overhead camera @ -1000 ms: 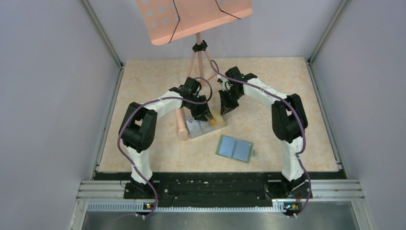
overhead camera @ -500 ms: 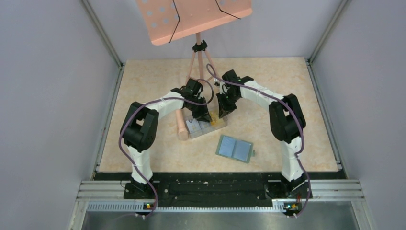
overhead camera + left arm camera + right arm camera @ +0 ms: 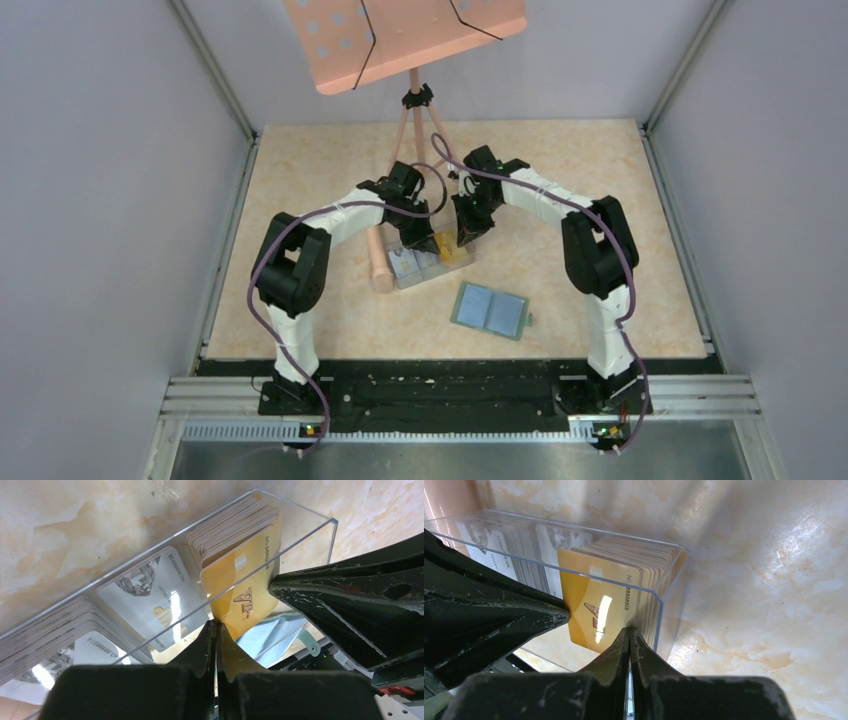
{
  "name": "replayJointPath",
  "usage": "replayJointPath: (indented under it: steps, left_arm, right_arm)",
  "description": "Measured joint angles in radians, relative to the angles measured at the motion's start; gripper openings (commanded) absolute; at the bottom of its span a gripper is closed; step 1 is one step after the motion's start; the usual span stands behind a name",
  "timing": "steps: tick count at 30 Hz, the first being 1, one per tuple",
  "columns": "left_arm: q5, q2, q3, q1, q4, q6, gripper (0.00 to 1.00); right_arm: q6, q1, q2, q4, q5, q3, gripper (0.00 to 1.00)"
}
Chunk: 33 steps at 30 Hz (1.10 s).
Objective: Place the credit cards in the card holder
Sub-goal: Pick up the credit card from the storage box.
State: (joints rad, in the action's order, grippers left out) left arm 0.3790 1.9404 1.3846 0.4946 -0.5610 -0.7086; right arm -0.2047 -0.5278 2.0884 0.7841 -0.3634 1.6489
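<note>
A clear plastic box (image 3: 410, 281) holds a stack of white-grey credit cards (image 3: 404, 264) on its left and orange-yellow ones (image 3: 455, 252) on its right. One orange card (image 3: 245, 595) leans out from its stack; it also shows in the right wrist view (image 3: 596, 610). My left gripper (image 3: 216, 625) is shut, tips at that card's lower corner. My right gripper (image 3: 629, 629) is shut, tips at the card's opposite edge. I cannot tell whether either one pinches it. The green card holder (image 3: 489, 310) lies open in front of the box, blue sleeves up.
A pink music stand (image 3: 405, 40) on a tripod (image 3: 415, 120) stands at the back, a pink cylinder (image 3: 378, 262) lying left of the box. Grey walls close in the left, right and back sides. The arm bases sit at the near edge.
My right gripper has moved slightly left and down at the box's orange end. My left gripper shifted slightly toward it. The box and card holder have not moved.
</note>
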Motion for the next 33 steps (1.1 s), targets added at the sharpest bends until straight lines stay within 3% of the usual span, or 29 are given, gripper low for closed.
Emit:
replayJointPath:
  steps: [11,27,33]
  left_arm:
    - [-0.003,0.000,0.042,0.006,-0.045,0.017,0.01]
    - [-0.011,0.062,0.171,0.017,-0.153,0.110,0.36]
    - [-0.048,0.092,0.193,0.021,-0.228,0.156,0.39]
  right_arm:
    - [0.000,0.000,0.000,0.000,0.000,0.000,0.00]
    - [-0.001,0.000,0.000,-0.009,-0.006,-0.005,0.00]
    - [-0.002,0.000,0.000,-0.010,-0.010,-0.006,0.00]
